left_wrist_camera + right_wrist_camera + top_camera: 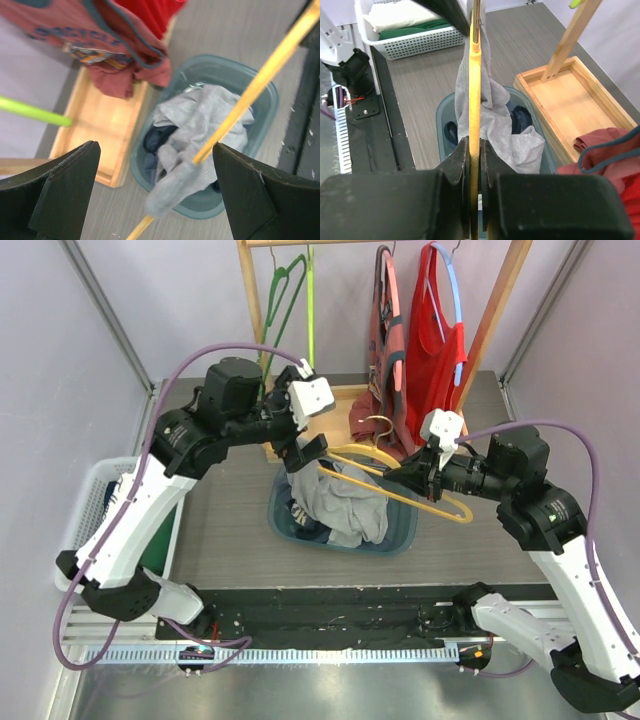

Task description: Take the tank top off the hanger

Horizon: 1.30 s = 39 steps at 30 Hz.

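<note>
A grey tank top (345,502) hangs from a yellow hanger (440,502) and sags into a teal bin (400,538). My right gripper (407,476) is shut on the hanger's bar, which shows clamped between its jaws in the right wrist view (475,146). The grey cloth (496,117) drapes over the hanger (475,75) there. My left gripper (306,457) hovers open just above the left end of the tank top. Its fingers (70,192) stand wide apart, holding nothing. Between them a fold of the tank top (175,187) still wraps the hanger's bar (262,77).
Dark clothes (157,140) lie in the bin under the grey cloth. A wooden rack with a tray base (345,400) stands behind, carrying red tops (440,340) and green hangers (290,290). A white basket (95,502) of folded clothes sits at the left.
</note>
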Each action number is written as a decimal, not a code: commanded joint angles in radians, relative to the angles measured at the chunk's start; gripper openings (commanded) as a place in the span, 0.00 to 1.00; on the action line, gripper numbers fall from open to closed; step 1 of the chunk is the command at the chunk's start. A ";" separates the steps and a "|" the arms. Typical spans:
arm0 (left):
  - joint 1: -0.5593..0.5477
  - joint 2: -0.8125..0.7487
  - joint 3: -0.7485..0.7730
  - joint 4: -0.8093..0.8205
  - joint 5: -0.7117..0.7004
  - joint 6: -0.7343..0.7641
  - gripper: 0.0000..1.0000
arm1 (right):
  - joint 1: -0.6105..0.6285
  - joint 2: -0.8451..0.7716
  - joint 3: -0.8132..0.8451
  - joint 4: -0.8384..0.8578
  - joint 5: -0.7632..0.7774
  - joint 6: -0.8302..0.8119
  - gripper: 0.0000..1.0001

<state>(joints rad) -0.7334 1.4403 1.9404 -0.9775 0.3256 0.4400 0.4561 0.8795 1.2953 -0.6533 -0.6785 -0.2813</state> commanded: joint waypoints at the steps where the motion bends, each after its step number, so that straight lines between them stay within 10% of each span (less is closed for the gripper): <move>1: 0.000 -0.090 0.002 0.163 -0.166 -0.098 1.00 | 0.000 -0.027 -0.010 0.053 0.074 0.008 0.01; 31: 0.009 -0.120 -0.301 0.186 -0.088 -0.222 0.75 | 0.000 -0.088 -0.082 0.116 0.139 0.059 0.01; 34: 0.009 -0.092 -0.294 0.191 -0.089 -0.228 0.68 | 0.000 -0.097 -0.088 0.116 0.137 0.059 0.01; 39: 0.009 -0.073 -0.287 0.203 -0.094 -0.230 0.22 | 0.000 -0.114 -0.100 0.116 0.143 0.057 0.01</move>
<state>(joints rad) -0.7296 1.3624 1.6104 -0.8299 0.2302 0.2176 0.4561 0.7914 1.1980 -0.6067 -0.5358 -0.2321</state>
